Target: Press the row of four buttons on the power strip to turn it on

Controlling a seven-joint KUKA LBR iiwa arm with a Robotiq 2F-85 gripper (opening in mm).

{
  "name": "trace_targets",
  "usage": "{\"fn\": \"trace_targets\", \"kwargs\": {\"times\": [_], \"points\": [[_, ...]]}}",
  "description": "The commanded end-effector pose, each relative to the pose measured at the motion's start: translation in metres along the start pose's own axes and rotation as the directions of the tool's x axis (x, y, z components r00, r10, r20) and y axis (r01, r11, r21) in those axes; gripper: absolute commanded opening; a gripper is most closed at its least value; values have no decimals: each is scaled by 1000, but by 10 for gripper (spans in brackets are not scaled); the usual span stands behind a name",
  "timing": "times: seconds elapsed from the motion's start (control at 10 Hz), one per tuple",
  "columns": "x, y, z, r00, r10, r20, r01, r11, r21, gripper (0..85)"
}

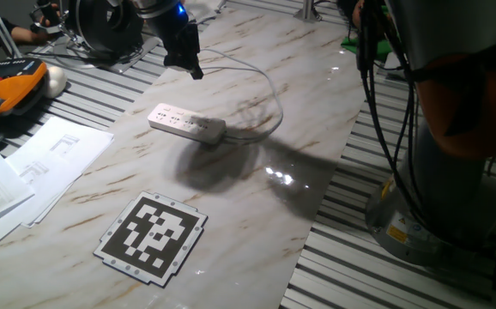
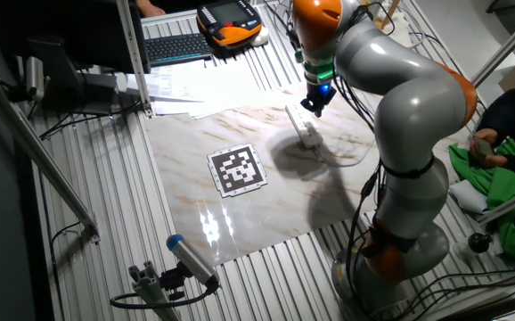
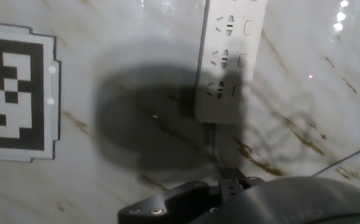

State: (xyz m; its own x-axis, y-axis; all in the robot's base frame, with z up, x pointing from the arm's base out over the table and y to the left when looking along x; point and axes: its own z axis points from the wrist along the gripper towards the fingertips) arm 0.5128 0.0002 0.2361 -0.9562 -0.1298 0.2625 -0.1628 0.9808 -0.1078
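Observation:
The power strip [image 1: 186, 125] is a long white bar lying on the marble table top [image 1: 257, 206], left of the middle. The other fixed view shows the power strip [image 2: 304, 127] under the arm's hand. In the hand view the power strip [image 3: 227, 62] runs down from the top edge, and three of its buttons [image 3: 242, 60] show as small rounded squares along its right side. Its thin cable [image 3: 212, 140] leaves the near end. My gripper [image 1: 192, 67] hangs in the air above and behind the strip, apart from it. Its fingertips read as one dark shape, so no gap can be made out.
A black-and-white marker tag [image 1: 154, 236] lies near the table's front. Paper sheets [image 1: 51, 159] and an orange-and-black handset [image 1: 12, 86] lie to the left. The strip's white cable loops behind it [image 1: 265, 86]. The robot's base [image 1: 454, 129] stands at the right.

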Motion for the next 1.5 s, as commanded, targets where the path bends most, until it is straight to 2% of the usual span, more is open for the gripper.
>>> {"fn": "trace_targets", "kwargs": {"times": [0.0,0.2,0.3,0.4,0.5,0.6,0.8,0.9,1.1,1.4], "points": [[1,0,0,999,28,17,-28,1000,-1,0],[2,0,0,993,108,52,-108,994,-6,0],[2,0,0,979,150,141,-145,988,-48,0],[2,0,0,979,184,90,-174,979,-104,0],[2,0,0,980,179,89,-172,982,-78,0],[2,0,0,983,164,80,-158,984,-78,0],[2,0,0,982,157,101,-148,985,-88,0],[1,0,1,983,153,100,-143,985,-94,0],[1,0,2,980,164,114,-155,985,-78,0],[1,0,2,979,166,120,-158,985,-74,0]]}}
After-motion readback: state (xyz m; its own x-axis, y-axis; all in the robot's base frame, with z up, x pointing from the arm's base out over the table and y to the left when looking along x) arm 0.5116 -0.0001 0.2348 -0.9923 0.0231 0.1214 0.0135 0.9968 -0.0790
